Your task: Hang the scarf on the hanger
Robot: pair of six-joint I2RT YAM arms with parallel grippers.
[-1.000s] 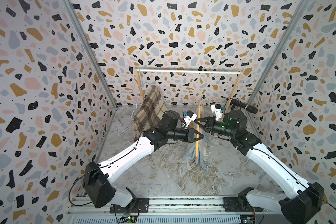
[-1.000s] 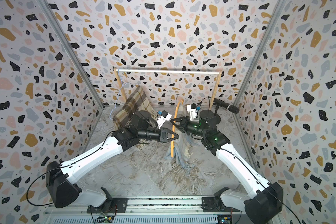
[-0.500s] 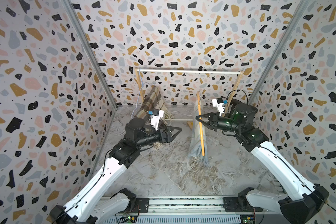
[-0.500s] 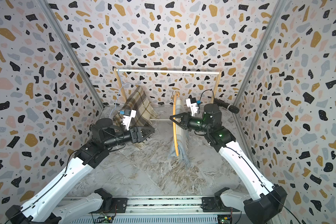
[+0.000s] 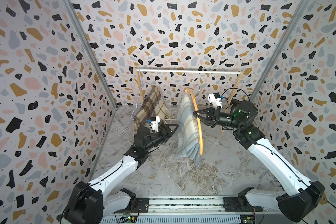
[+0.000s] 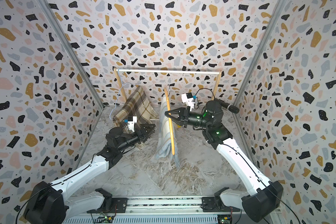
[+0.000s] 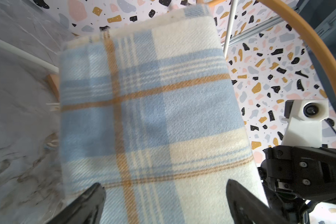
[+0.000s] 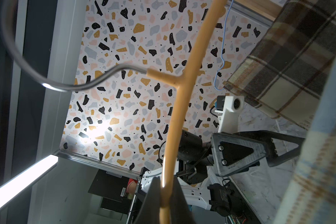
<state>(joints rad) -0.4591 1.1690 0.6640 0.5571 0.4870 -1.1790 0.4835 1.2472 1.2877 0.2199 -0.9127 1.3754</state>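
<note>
At centre frame, your right gripper (image 5: pixel 194 113) clamps the curved orange hanger (image 5: pixel 199 127), seemingly to steady its draped pale-blue woven plaid scarf (image 5: pixel 186 124), while your left gripper (image 5: pixel 173 129) gapes empty just left of it.

Jaws of right gripper (image 8: pixel 164 186) are pinching the orange hanger (image 8: pixel 175 108) shut on its rim. Its metal hook (image 8: pixel 66 87) is curving off sideways. The blue plaid scarf (image 8: pixel 318 155) is draping along one edge, with the brown plaid scarf (image 8: pixel 289 58) hanging beyond. The left gripper (image 8: pixel 287 143) is hovering close, fingertips hidden behind blue cloth.

Likely a robotics lab booth: terrazzo-print walls (image 5: pixel 37 97), aluminium base rail (image 5: pixel 182 202).
</note>
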